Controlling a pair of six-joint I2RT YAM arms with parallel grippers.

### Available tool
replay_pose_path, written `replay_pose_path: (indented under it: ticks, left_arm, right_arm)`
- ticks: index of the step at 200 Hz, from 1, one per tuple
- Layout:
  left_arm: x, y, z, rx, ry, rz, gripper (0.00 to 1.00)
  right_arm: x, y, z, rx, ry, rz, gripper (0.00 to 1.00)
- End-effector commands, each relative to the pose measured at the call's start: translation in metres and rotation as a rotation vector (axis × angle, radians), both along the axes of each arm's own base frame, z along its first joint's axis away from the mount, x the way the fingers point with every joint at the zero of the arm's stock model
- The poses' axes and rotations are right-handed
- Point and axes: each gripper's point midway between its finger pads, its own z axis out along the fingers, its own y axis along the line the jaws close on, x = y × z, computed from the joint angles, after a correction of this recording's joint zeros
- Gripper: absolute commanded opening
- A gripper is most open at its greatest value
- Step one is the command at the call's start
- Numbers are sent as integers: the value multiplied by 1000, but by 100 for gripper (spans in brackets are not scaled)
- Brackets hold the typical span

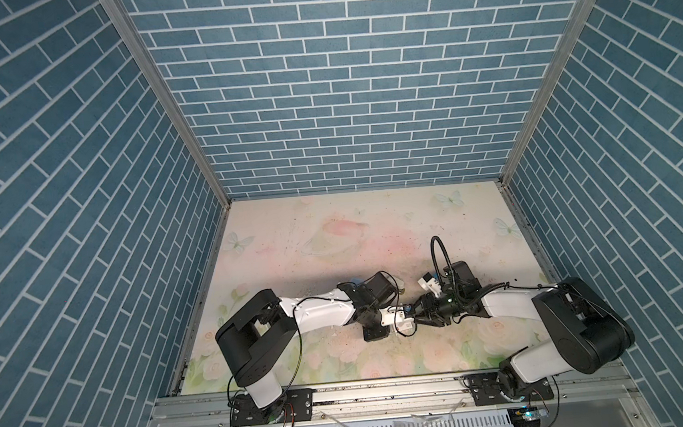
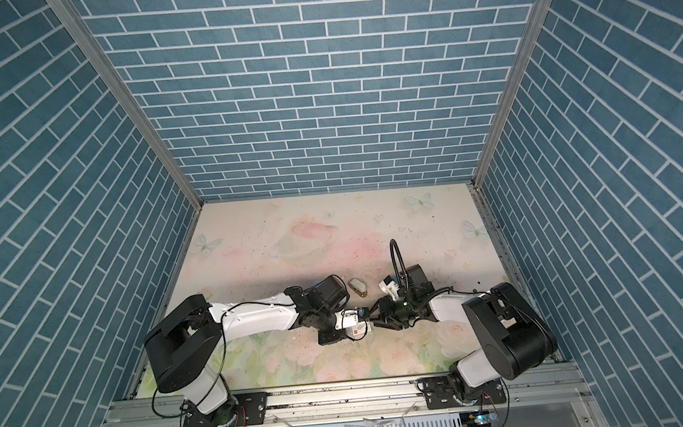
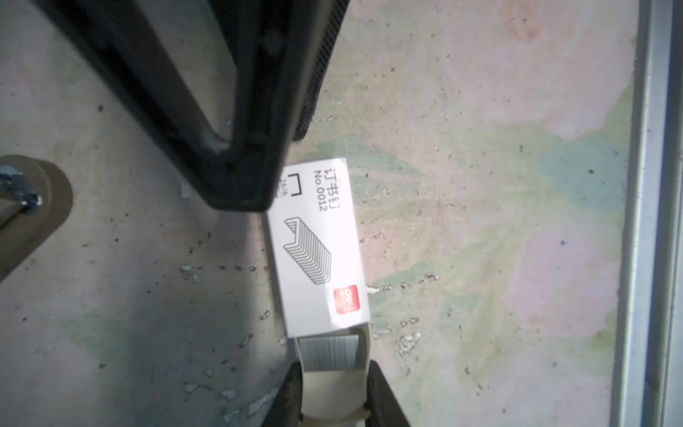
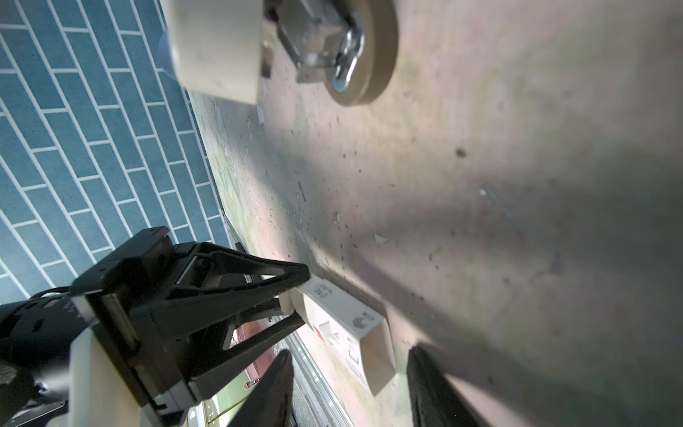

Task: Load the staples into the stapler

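**Left gripper (image 3: pixel 334 369) clamped on the cream tray (image 3: pixel 332 395), right gripper (image 4: pixel 351 353) spread at the sleeve (image 3: pixel 318 247)**

Black left fingers (image 3: pixel 292 392) pinch the cream tray from both sides, close under the left wrist camera. In the tray lie the staples (image 3: pixel 329 349), a flat grey block. They show only in the short stretch where the tray sticks out of the white cardboard sleeve, and the rest is hidden inside. The sleeve carries a line drawing of a staple strip and a small red logo.

The sleeve's other end is open and faces the right gripper. The right fingers (image 4: pixel 432 388) stand apart on either side of that end. A clear gap shows beside one finger, and I cannot tell whether the other touches the card.

In both top views the package sits between the two grippers, which meet tip to tip about mid-table in its near half. Whether it rests on the table is unclear.

Just beyond the grippers, on the far side, lies the stapler (image 2: pixel 358 287), cream over a brown base and apart from the package. The table (image 1: pixel 333 232) has a pale floral print with butterflies. Blue brick-patterned walls (image 1: pixel 362 75) enclose it on the left, right and far sides.
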Motion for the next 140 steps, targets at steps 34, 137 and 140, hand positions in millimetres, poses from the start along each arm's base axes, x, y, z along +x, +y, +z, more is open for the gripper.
replay_pose_path:
  ticks: [34, 137, 140]
  left_arm:
    - [-2, 7, -11, 41, 23, 9, 25]
    - [-1, 7, -16, 43, 23, 16, 25]
    - [-1, 8, -17, 42, 24, 18, 25]
  right_arm:
    - [-14, -7, 2, 10, -15, 19, 45]
    - [-7, 2, 7, 70, -48, 35, 33]
    - [-7, 2, 7, 71, -49, 35, 33]
